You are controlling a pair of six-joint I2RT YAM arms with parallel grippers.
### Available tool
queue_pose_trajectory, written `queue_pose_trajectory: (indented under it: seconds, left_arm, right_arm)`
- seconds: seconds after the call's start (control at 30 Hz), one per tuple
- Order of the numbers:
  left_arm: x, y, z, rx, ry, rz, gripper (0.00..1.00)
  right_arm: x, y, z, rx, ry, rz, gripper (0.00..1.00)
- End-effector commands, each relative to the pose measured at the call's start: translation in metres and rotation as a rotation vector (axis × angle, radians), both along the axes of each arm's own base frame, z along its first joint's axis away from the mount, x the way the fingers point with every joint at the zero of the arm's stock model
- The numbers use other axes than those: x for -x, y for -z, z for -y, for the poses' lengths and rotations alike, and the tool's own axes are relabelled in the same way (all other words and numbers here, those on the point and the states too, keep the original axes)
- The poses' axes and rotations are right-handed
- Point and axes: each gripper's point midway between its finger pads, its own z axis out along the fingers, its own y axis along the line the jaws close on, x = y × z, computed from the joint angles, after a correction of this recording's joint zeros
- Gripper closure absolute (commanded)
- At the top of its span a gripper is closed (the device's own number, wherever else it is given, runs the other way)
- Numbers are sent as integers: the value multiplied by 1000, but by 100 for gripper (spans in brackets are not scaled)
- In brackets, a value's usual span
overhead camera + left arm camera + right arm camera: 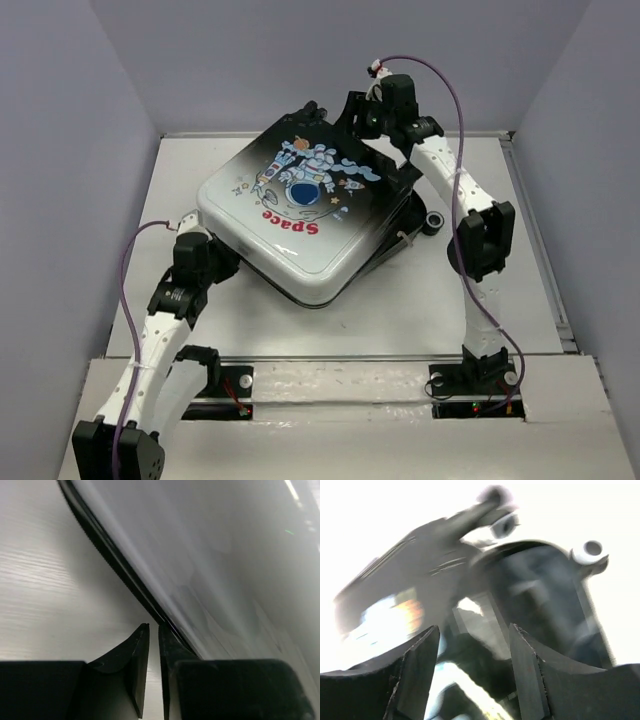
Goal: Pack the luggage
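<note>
The luggage (pixel 300 210) is tipped up mid-table, its astronaut and red "Space" lid down over the lower half, slightly skewed, with a dark seam gap along the front. My left gripper (pixel 225 262) sits at the case's front-left edge; in the left wrist view it (pixel 154 626) is shut, tips empty and just at the dark seam under the white shell (pixel 225 570). My right gripper (pixel 365 118) is at the case's far right corner; in the blurred right wrist view it (pixel 474 629) is open over the dark shell (pixel 540 590), with nothing held.
A black caster wheel (pixel 432 222) sticks out at the case's right side; wheels (pixel 590 550) also show in the right wrist view. The white table (pixel 420 300) has raised side rails and grey walls around it. The arm bases stand at the near edge.
</note>
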Motion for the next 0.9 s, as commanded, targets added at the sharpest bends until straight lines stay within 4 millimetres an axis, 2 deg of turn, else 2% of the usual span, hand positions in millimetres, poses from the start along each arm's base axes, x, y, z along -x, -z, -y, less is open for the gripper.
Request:
queue_pose_trajectory:
  seconds: [0.0, 0.03, 0.1, 0.13, 0.17, 0.2, 0.23, 0.27, 0.3, 0.33, 0.37, 0.4, 0.43, 0.47, 0.5, 0.53, 0.57, 0.6, 0.63, 0.7, 0.73, 0.83, 0.87]
  left_arm:
    - [7, -60, 59, 233, 200, 186, 74]
    - [6, -65, 57, 229, 190, 206, 72]
    - [3, -76, 58, 237, 190, 245, 67]
    - [-1, -82, 59, 238, 192, 262, 65]
    - [-8, -83, 60, 238, 191, 262, 64]
    - [-13, -96, 61, 238, 197, 290, 63]
    - [-19, -103, 62, 235, 198, 307, 61]
    - [-27, -112, 62, 230, 195, 330, 58]
    - [-37, -109, 61, 218, 177, 311, 57]
    - [-45, -124, 61, 212, 174, 340, 55]
    - [-56, -127, 61, 206, 162, 350, 52]
    - [-61, -131, 60, 205, 145, 359, 50]
    - [-70, -145, 61, 209, 140, 389, 50]
    - [-72, -151, 61, 209, 144, 403, 49]
    - [-76, -168, 56, 199, 115, 441, 49]
    - [-79, -179, 52, 197, 94, 470, 43]
    - [-81, -189, 50, 194, 84, 499, 38]
    - [-85, -207, 49, 193, 79, 538, 34]
    - [-89, -219, 50, 190, 83, 554, 31]
    - [-101, -221, 45, 138, 76, 503, 29]
    - [-103, -243, 39, 120, 56, 528, 29]
    - [-112, -259, 8, 81, -38, 558, 26]
    - [-118, -260, -2, 79, -61, 555, 25]
  right_arm:
    - [118, -95, -59, -86, -342, 79, 36]
    - [135, -96, -47, -52, -348, 95, 35]
    - [148, -100, -32, -18, -324, 122, 35]
    - [165, -102, -19, 4, -323, 141, 36]
    - [171, -103, -10, 20, -298, 159, 39]
    - [169, -101, 8, 55, -204, 170, 59]
    - [172, -99, 21, 76, -148, 179, 71]
    - [179, -70, 35, 116, -101, 128, 81]
    - [188, -87, 58, 112, -15, 172, 93]
    - [197, -83, 66, 106, 8, 170, 93]
    - [216, -72, 76, 80, 26, 163, 93]
    - [226, -65, 81, 64, 33, 160, 93]
    - [233, -62, 84, 36, 42, 170, 93]
    - [251, -42, 93, 35, 43, 155, 93]
    - [259, -34, 97, 30, 45, 152, 93]
    - [265, -26, 100, 20, 53, 146, 93]
    - [269, -19, 105, 16, 72, 142, 93]
    - [273, 5, 113, 36, 109, 104, 93]
    - [275, 11, 118, 39, 134, 95, 93]
    - [277, 21, 128, 31, 199, 73, 93]
    - [277, 33, 136, 32, 238, 43, 93]
    - [276, 51, 152, 51, 329, 6, 93]
    - [274, 49, 157, 48, 354, 11, 93]
